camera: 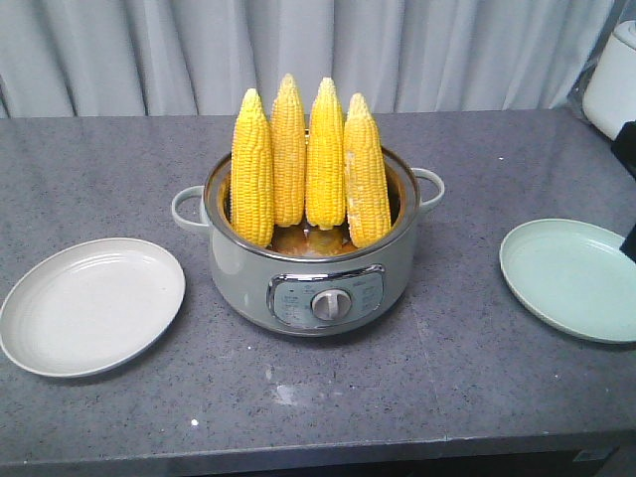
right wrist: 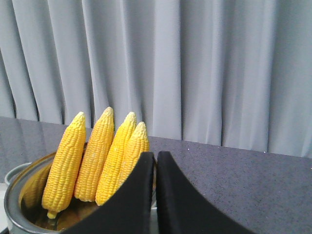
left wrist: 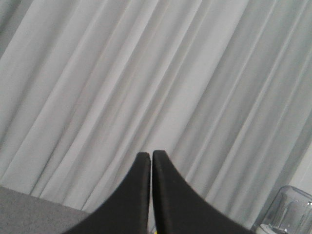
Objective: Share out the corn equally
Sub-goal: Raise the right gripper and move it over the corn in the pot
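Observation:
Several yellow corn cobs [camera: 308, 159] stand upright, tips up, inside a pale green electric pot [camera: 310, 283] at the table's middle. The same corn [right wrist: 100, 156] leans in the pot [right wrist: 19, 204] at the lower left of the right wrist view. My right gripper [right wrist: 156, 155] is shut with nothing between its black fingers, to the pot's right and apart from the cobs. My left gripper [left wrist: 151, 153] is shut too, empty, facing the grey curtain. Neither gripper shows clearly in the front view; only a dark edge of the right arm [camera: 626, 149] appears at the far right.
A white plate [camera: 91, 303] lies left of the pot and a pale green plate [camera: 571, 278] lies right of it, both bare. A white appliance [camera: 611, 79] stands at the back right corner. A clear glass jar [left wrist: 287, 212] shows in the left wrist view.

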